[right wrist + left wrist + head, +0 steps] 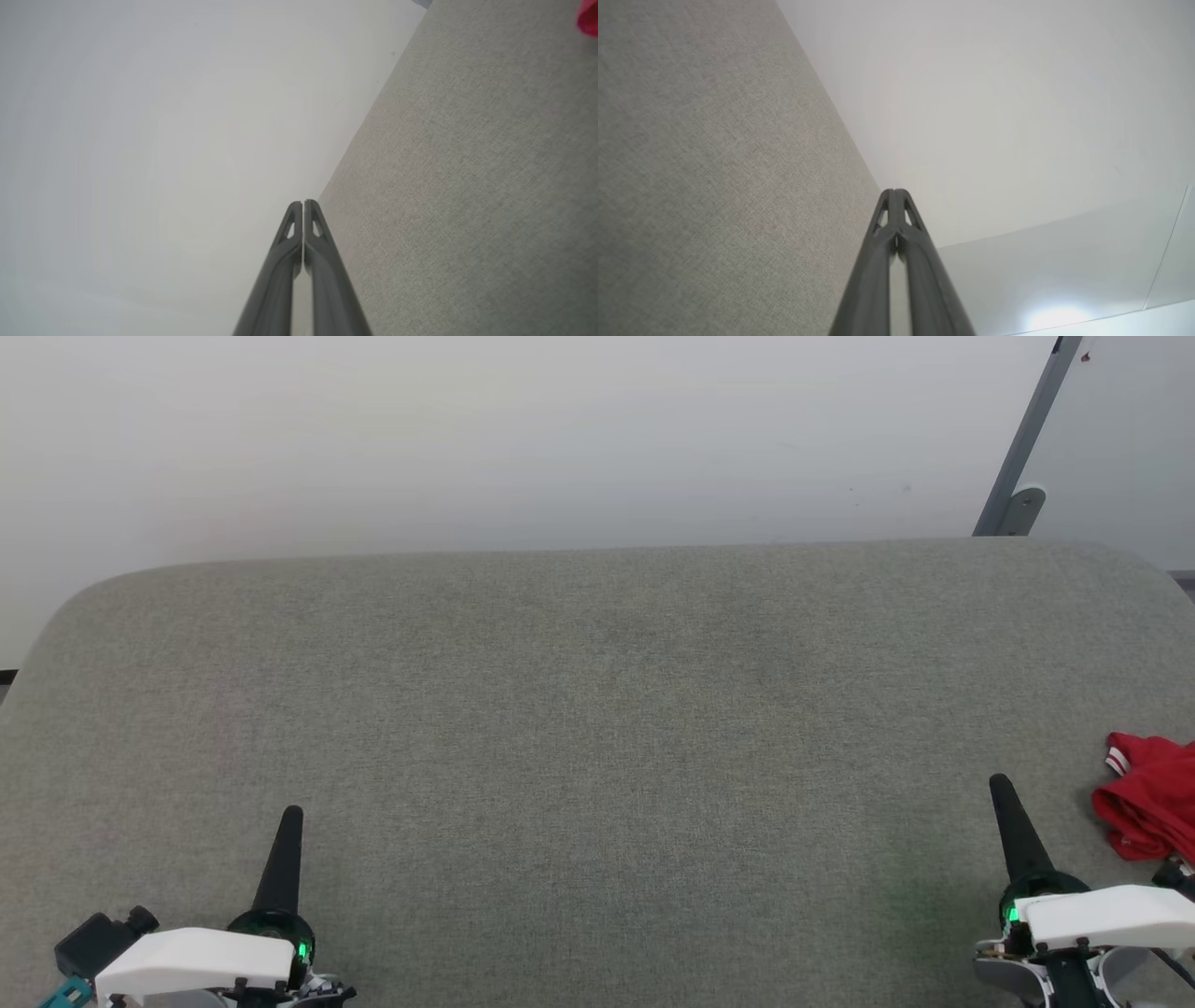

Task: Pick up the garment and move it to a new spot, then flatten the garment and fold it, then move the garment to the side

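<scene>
The garment (1153,798) lies bunched at the far right edge of the head view, red with a bit of red-and-white striped trim, partly cut off by the frame. A red scrap of the garment (589,17) also shows at the top right corner of the right wrist view. My right gripper (1001,786) stands shut and empty just left of it, not touching. My left gripper (293,814) is shut and empty at the lower left, far from the garment. Both wrist views show each pair of fingers pressed together, the left gripper (894,191) and the right gripper (302,202).
A wide grey fabric-covered table (597,709) with rounded far corners spreads before me. Behind it is a pale wall (467,429). A grey metal strut (1022,448) leans at the upper right.
</scene>
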Controlling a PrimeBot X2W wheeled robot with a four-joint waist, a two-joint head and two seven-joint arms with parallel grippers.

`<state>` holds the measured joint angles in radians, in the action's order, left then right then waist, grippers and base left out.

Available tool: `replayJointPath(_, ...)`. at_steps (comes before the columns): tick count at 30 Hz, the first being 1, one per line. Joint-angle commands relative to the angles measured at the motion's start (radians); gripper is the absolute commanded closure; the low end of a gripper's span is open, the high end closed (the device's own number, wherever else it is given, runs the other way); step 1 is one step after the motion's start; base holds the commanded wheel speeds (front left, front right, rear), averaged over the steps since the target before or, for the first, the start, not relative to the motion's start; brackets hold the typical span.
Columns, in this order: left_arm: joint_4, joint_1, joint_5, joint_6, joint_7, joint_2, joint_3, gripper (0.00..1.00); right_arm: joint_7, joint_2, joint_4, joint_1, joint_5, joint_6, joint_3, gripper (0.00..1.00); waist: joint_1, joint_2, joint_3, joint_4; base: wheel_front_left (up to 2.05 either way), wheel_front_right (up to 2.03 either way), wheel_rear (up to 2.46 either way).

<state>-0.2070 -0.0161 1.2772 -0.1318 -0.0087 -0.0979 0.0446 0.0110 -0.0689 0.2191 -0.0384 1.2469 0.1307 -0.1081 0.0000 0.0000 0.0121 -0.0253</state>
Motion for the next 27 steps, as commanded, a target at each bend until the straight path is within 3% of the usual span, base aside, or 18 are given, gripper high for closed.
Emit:
replayJointPath(1,0.003,-0.021,0.027,0.001,0.007,-0.002,0.008,1.00,0.009,0.001,-0.004,-0.022,0.025,0.000,-0.003,1.00,0.0000,0.0000,0.000,0.001,0.00,0.00,0.00)
replayJointPath(27,-0.022,-0.070,0.225,0.002,0.070,0.020,0.036,1.00,0.069,0.013,0.015,-0.056,0.233,0.000,-0.006,1.00,0.0000,0.0000,-0.009,0.014,0.00,0.00,0.00)
